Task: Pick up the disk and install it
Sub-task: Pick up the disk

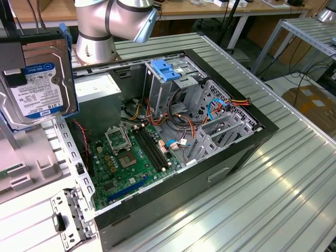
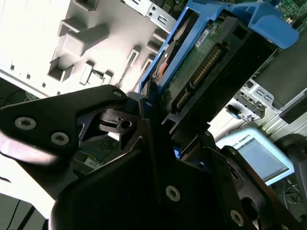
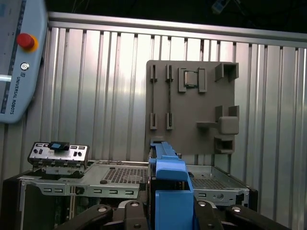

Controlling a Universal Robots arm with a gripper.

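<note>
Second wrist view: your claw (image 2: 165, 122) is clamped on the disk (image 2: 206, 67), so pickup looks done; the disk hangs at the exterior view's left, held up clear of the open computer case (image 1: 231, 168), so I'd say install isn't done yet.

**Inspector:** Classification of premises?

**Assessor:** Robotics laboratory or test workshop. Grounds: an industrial robot arm (image 1: 113, 23) stands on a ribbed aluminium desk (image 1: 273, 189). Its teach pendant (image 3: 17, 57), with a red stop button (image 3: 25, 40), rests on the same surface.

**Inspector:** Supporting evidence?

**Assessor:** An open computer tower (image 1: 226, 168) with its motherboard (image 1: 126, 163) exposed. Metal-framed benches (image 1: 310, 31) stand behind. Loose cables (image 1: 302, 79) and cardboard (image 1: 315, 102) lie on the floor.
</note>
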